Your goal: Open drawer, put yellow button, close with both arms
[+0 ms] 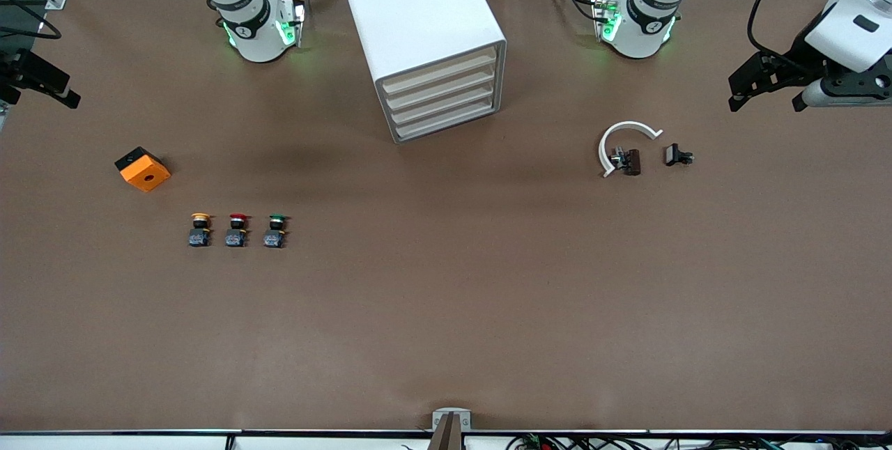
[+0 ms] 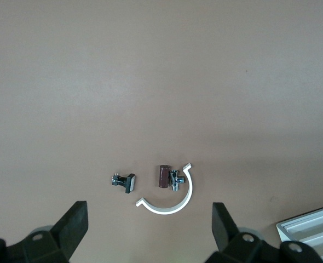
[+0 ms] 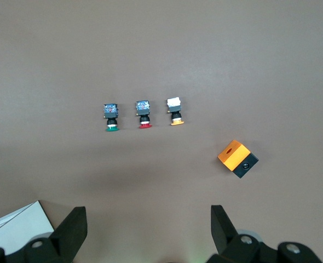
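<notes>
Showing three buttons, one yellow button, four shut drawers, both claws wide.

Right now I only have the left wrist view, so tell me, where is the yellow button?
Observer: The yellow button stands toward the right arm's end of the table, in a row with the red button and the green button. It is the one closest to the orange box.
Operator: Is the top drawer open yet?
Observer: No. The drawer is shut, flush with the three below it.
Operator: And the right hand?
Observer: The right hand is open and empty, up in the air over its own end of the table.
</notes>
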Robot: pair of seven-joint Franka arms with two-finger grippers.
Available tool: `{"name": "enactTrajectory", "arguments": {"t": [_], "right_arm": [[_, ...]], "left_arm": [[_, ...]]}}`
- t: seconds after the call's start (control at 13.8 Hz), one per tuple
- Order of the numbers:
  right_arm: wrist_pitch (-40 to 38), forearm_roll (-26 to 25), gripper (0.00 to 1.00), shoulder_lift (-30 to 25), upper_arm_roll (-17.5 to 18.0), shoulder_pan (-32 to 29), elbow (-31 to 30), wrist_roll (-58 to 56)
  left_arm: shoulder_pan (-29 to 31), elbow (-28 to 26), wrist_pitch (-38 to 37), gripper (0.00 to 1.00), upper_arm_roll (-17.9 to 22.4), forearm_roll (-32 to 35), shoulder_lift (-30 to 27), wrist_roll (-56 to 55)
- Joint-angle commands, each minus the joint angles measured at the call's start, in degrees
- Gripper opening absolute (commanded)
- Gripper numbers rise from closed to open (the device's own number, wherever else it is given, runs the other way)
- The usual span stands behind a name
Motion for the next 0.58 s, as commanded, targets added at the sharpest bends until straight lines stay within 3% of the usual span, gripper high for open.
{"name": "enactTrajectory", "arguments": {"t": [0.0,0.51], "right_arm": [[0.2,-0.4,1.00,-1.8,-0.3,1.0,-1.5,0.1],[0.0,-0.4,1.00,-1.7,-0.5,0.8,-1.7,0.1]], "left_arm": [[0.5,0.7,-0.7,1.00,-0.3,-1.0,0.3,1.4],[0.5,1.1,-1.5,1.00,0.1,-1.1,3.0,0.6]]}}
